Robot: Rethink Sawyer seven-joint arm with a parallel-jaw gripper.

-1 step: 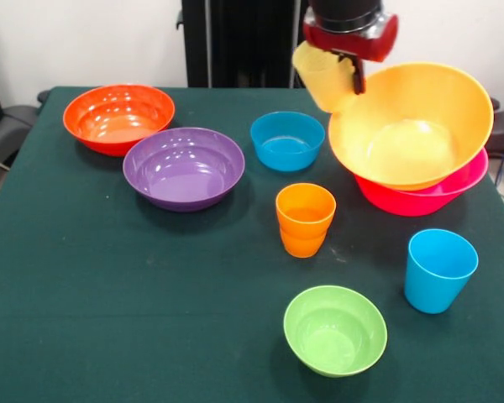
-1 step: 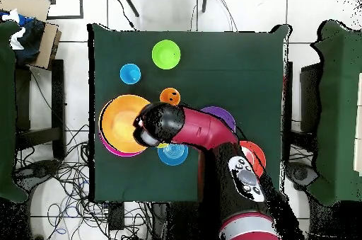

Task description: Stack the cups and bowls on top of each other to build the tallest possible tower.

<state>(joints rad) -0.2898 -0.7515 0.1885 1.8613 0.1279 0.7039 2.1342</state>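
Building the tower (image 1: 420, 159): two levels so far. Large orange bowl (image 1: 412, 126) sits tilted inside the hot pink bowl (image 1: 441, 197) at the right side of the table in the front view, its far rim lifted and its mouth tipped toward the near side.

Gripper (image 1: 346, 71) hangs at the orange bowl's far-left rim, closed on the yellow cup (image 1: 323, 77), one finger inside the cup and the wall pinched. Cup is held aloft, tilted, partly over the bowl's rim; not yet set down.

Left to stack, all standing apart on the green cloth (image 1: 109, 294):
- blue small bowl (image 1: 287, 140), just left of the tower;
- orange cup (image 1: 305, 218), near centre; its stepped wall suggests a second cup may sit nested under it, cannot tell;
- sky blue cup (image 1: 439, 269), near right;
- lime green bowl (image 1: 335, 329), near edge;
- purple bowl (image 1: 183, 166) and red-orange bowl (image 1: 118, 117), far left, just beside each other.

Judgement: early stage. The tilted orange bowl looks poorly seated, which could unsettle anything added above it.
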